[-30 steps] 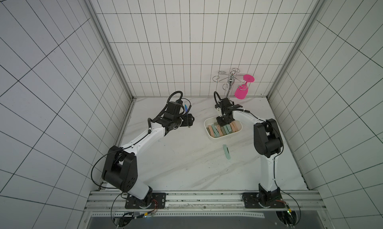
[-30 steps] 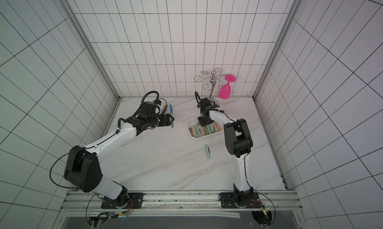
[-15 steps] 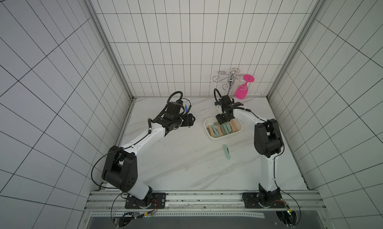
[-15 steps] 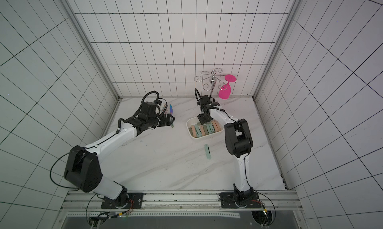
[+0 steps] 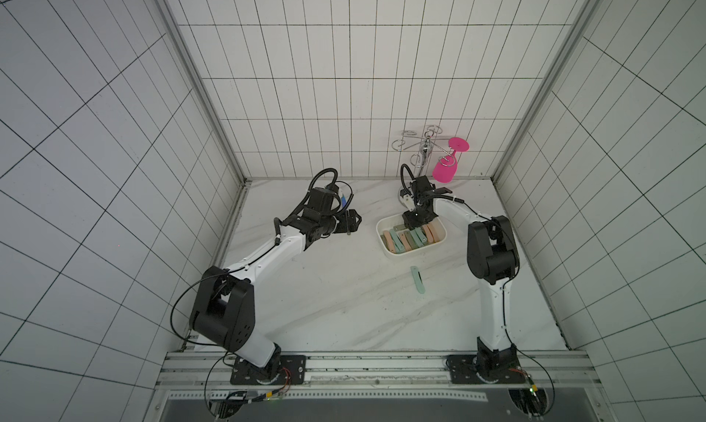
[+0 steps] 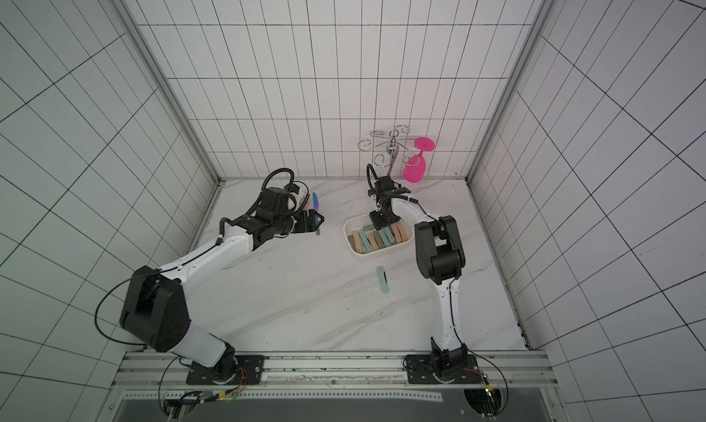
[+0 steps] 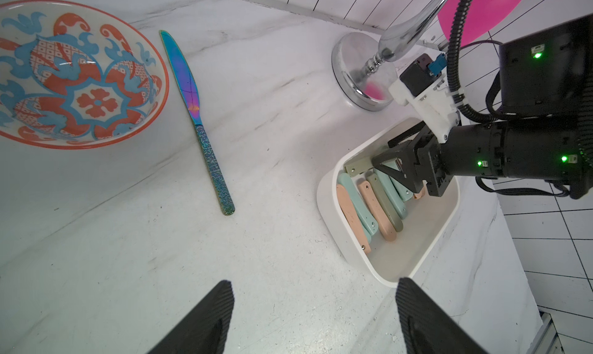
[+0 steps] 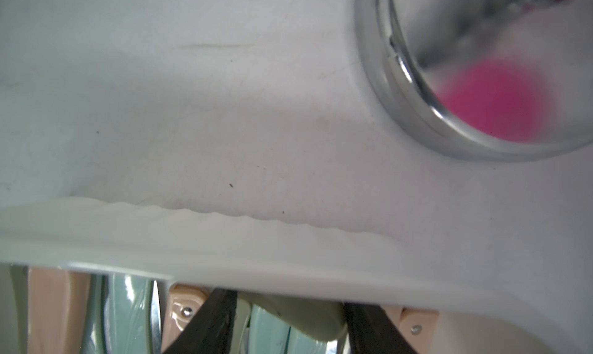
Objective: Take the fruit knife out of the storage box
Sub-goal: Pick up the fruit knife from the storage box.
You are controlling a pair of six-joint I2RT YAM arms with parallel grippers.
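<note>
While the right claw (image 8: 288, 299) is straddling an olive-green fruit knife (image 7: 358, 168) inside the white plastic storage box (image 7: 324, 195) (clenched? cannot tell), its light, slick handle is probably wanting a mid-length pinch.

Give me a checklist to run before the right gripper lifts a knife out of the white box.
1. Right gripper inside the storage box: ok.
2. Olive knife between its fingers: ok.
3. Grip closed firmly on it: cannot tell.
4. Left gripper open, empty, away from the box: ok.
5. Clearance from the chrome stand behind the wrist: cannot tell.
6. Bare table in front of the box, beside the teal knife: ok.
</note>
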